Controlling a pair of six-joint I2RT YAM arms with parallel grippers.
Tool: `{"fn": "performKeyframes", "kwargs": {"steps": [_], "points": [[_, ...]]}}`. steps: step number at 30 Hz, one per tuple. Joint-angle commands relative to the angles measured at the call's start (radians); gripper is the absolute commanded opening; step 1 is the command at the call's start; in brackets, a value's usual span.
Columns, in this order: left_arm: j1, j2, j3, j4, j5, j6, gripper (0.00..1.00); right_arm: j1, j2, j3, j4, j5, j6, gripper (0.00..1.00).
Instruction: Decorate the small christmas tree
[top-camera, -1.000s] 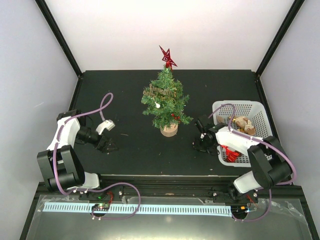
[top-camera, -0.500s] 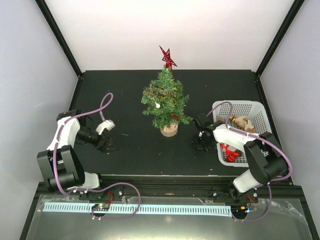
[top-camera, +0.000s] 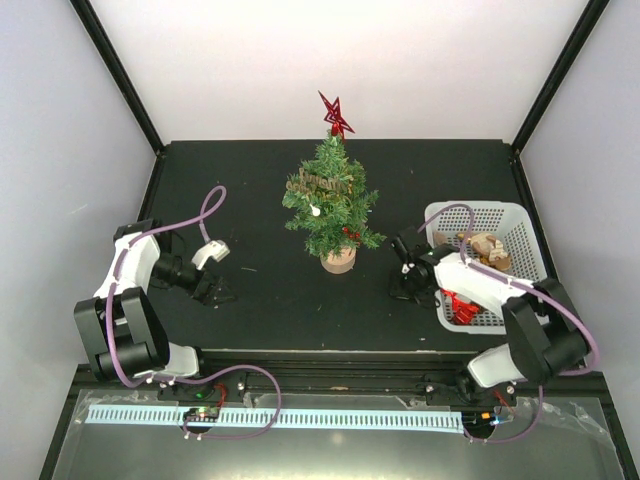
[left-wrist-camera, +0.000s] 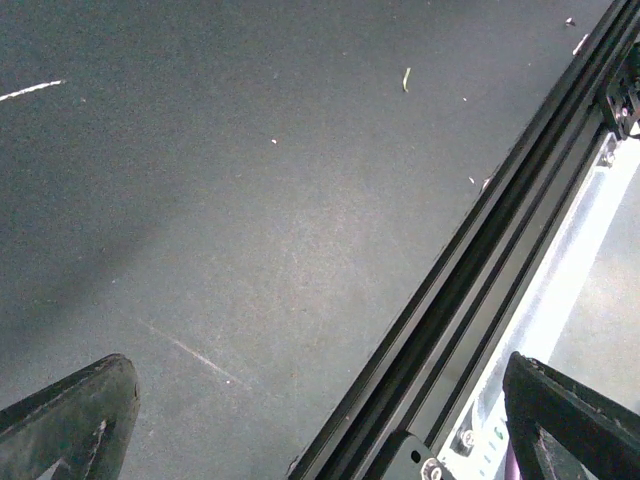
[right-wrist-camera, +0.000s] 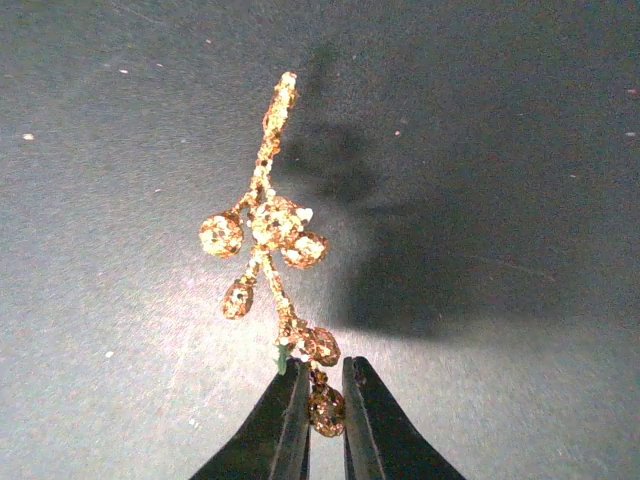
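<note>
The small christmas tree (top-camera: 329, 205) stands on a light-wood disc at the table's middle back, with a red star on top, a gold word ornament, a white ball and a red bit on its branches. My right gripper (top-camera: 402, 281) is low over the table, right of the tree. In the right wrist view my right gripper (right-wrist-camera: 322, 398) is shut on the stem of a gold glitter berry sprig (right-wrist-camera: 268, 235). My left gripper (top-camera: 218, 292) is open and empty, well above the left front of the table; its fingertips (left-wrist-camera: 70, 415) show at the view's corners.
A white basket (top-camera: 505, 222) with more ornaments, some brown and some red, stands at the right, just behind my right arm. The table's front rail (left-wrist-camera: 480, 270) runs close to my left gripper. Small debris flecks lie on the black mat.
The right gripper has shifted only slightly near the basket, holding the sprig. The left arm has not moved.
</note>
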Motion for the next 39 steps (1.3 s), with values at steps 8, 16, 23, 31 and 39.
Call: {"fn": "performKeyframes", "kwargs": {"steps": [8, 16, 23, 31, 39], "points": [[0.007, -0.012, 0.069, -0.09, 0.069, 0.065, 0.99, -0.006, -0.29, -0.006, -0.21, 0.006, -0.042, 0.12], [-0.007, 0.006, 0.131, -0.129, 0.092, 0.066, 0.99, -0.004, -0.561, 0.107, -0.411, -0.046, -0.095, 0.13], [-0.02, 0.016, 0.113, -0.115, 0.084, 0.061, 0.99, 0.049, -0.596, 0.377, -0.547, -0.049, -0.175, 0.13], [-0.04, 0.011, 0.111, -0.101, 0.074, 0.041, 0.99, 0.41, -0.393, 0.67, -0.608, 0.089, -0.124, 0.12], [-0.041, -0.017, 0.08, -0.079, 0.061, 0.042, 0.99, 0.555, -0.135, 0.903, -0.64, 0.115, -0.165, 0.11]]}}
